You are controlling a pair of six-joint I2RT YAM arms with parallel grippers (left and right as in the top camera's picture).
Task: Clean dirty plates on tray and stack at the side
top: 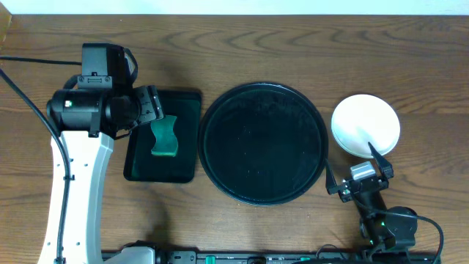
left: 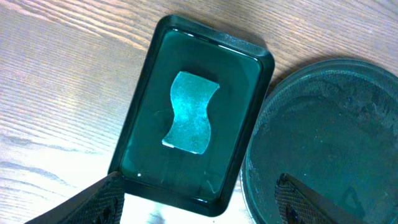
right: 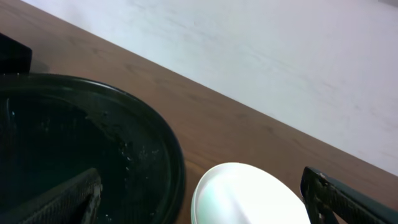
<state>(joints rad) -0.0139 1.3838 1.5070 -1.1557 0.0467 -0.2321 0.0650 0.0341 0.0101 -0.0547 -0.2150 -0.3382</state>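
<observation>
The plates (top: 366,125) sit as one white round on the bench (top: 293,44), just right of the tray (top: 264,143). How many are stacked cannot be told from above, and the right wrist view cuts the pile off at its lower edge. The top face looks plain white. The tray lies mid-bench, glossy and flecked with droplets near its rim.

The right pincer (top: 350,165) is held level, well above the bench, between plates and tray. Its fingers are spread wide with nothing between them, and one dark fingertip reaches over the plates' near edge. Whether it touches them is unclear. The right arm is folded short at the front edge, with its base partly out of frame.

Left of the tray lies a small rectangular tray (top: 187,103) with a teal sponge (top: 165,137) flat inside it. The left pincer (top: 152,108) hovers over this small tray's left side, pointing down, gaping wide and holding nothing. The white left arm runs up from the front edge and bends toward it, covering that corner.
</observation>
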